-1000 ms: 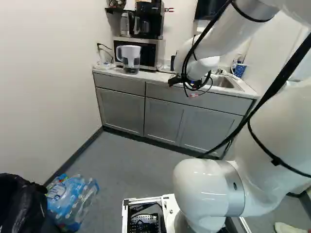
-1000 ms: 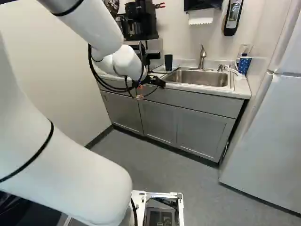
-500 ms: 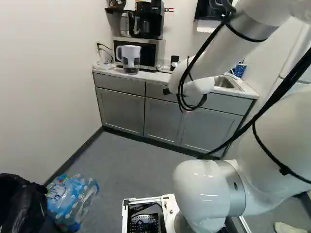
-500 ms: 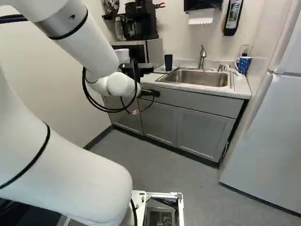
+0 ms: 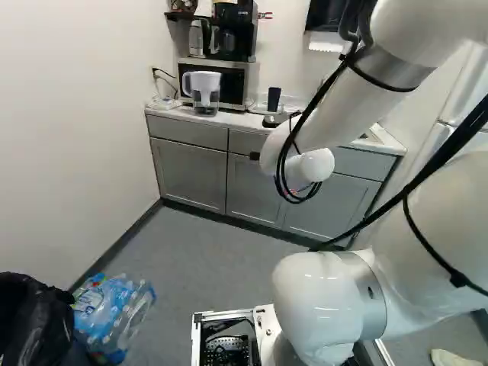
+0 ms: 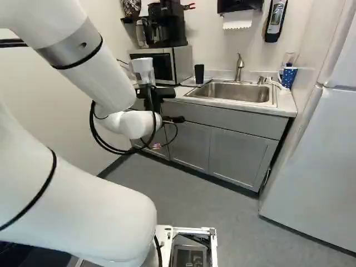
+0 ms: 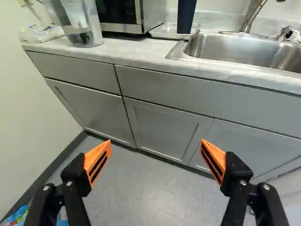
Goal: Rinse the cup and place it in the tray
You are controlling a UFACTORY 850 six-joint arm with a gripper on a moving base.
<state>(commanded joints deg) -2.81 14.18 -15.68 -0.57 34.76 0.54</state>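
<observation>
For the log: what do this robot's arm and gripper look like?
The arm is glossy white with rounded, tube-like segments, a grey metallic collar, thin black bands and black cables running outside it. The gripper is black, with two jointed fingers, silver-coloured screws and wedge-shaped orange pads marked by dark slots.

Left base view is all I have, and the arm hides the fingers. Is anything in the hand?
Observer: No. In the wrist view the hand is wide open, with nothing between its fingers.
Operator: The arm also blocks the basin for me. Anything in the sink?
Observer: Nothing shows in the sink in the right base view.
Operator: And where is the faucet?
Observer: The right base view shows the faucet rising behind the sink, with no water visibly running.
</observation>
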